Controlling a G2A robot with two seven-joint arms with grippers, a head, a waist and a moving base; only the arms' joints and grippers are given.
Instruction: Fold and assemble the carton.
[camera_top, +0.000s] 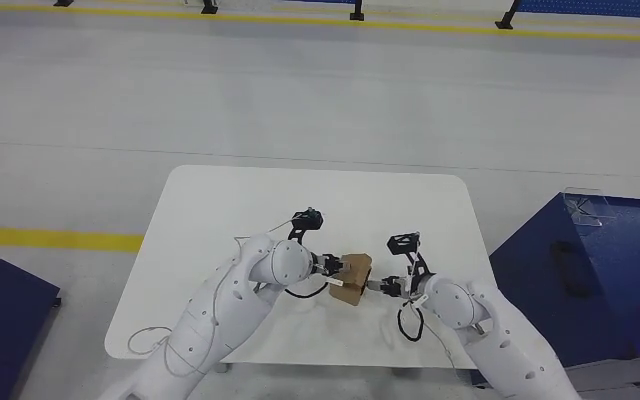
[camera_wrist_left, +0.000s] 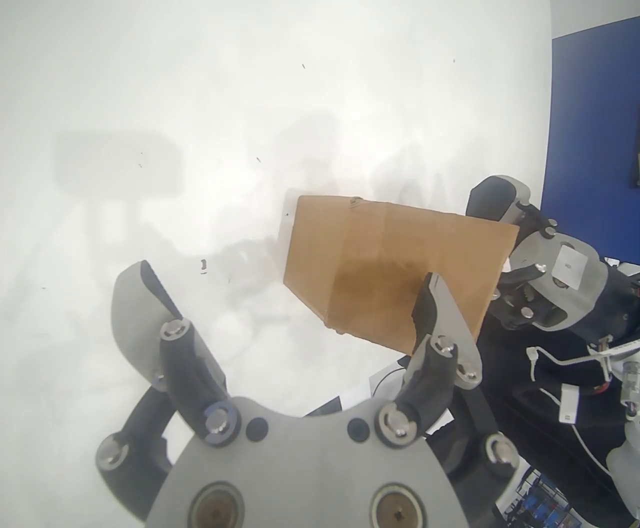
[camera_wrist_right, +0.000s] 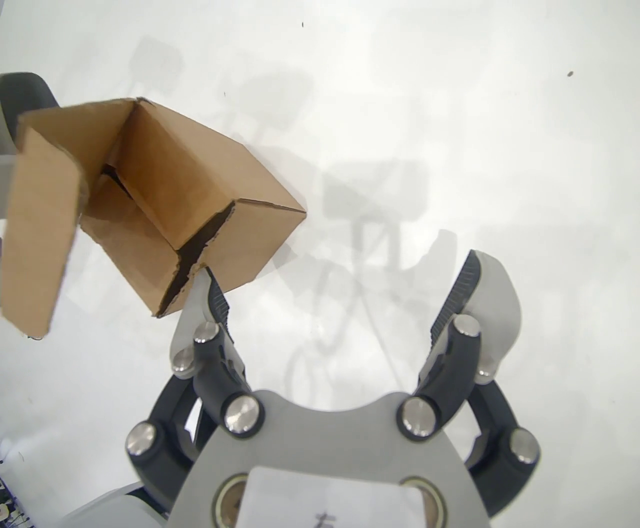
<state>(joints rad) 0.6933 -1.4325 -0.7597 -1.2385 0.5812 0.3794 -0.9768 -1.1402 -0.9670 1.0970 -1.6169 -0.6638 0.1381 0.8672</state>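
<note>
A small brown carton (camera_top: 351, 278) lies on the white table (camera_top: 300, 200) between my two grippers. In the left wrist view the carton (camera_wrist_left: 395, 270) shows a closed outer side, and my left gripper (camera_wrist_left: 290, 295) is open, one fingertip (camera_wrist_left: 432, 300) against that side. In the right wrist view the carton (camera_wrist_right: 165, 200) turns its end toward me, with flaps partly folded in and one flap (camera_wrist_right: 40, 225) sticking out. My right gripper (camera_wrist_right: 340, 285) is open, one fingertip (camera_wrist_right: 212, 295) touching the carton's edge. Nothing lies between either gripper's fingers.
The carton sits near the table's middle. Blue panels stand off the table at the right (camera_top: 570, 270) and the front left (camera_top: 20, 300). The far half of the table is bare white surface.
</note>
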